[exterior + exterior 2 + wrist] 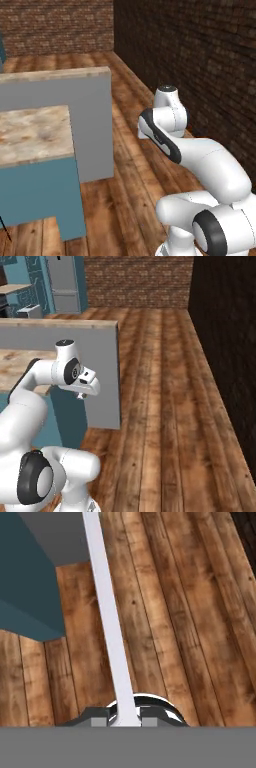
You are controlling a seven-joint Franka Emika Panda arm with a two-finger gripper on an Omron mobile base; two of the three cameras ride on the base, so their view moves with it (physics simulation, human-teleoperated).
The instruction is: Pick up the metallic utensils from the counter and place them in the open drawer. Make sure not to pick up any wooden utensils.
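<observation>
**Tool clamped on the ladle handle above the floor**

In the hand view the tool (124,721) sits at the bottom edge, its two dark fingertips (99,718) drawn close together against a long, flat silver handle. This is the ladle (107,612): the handle runs from between the tips up and slightly left across the picture to the top edge. Its silver handle is in plain view, and the grip is on this metal part. Behind the tips a rounded shiny shape shows, the ladle's bowl.

Under the ladle lies the wooden plank floor (190,622). At the upper left of the hand view a teal cabinet (25,587) corner and a grey panel (60,537) reach in, and the handle's far end crosses in front of the grey panel.

In the left base view the white arm (200,165) bends over the floor, well to the right of the table (32,132), a beige slab with brown blotches on a teal base. A grey wall panel (90,125) stands behind and beside the slab. The visible stretch of table carries no utensil that I can make out. In the right base view the arm's wrist (75,373) hangs beside the table's end, over the floor, with a dark brick wall (225,331) to the right.
</observation>
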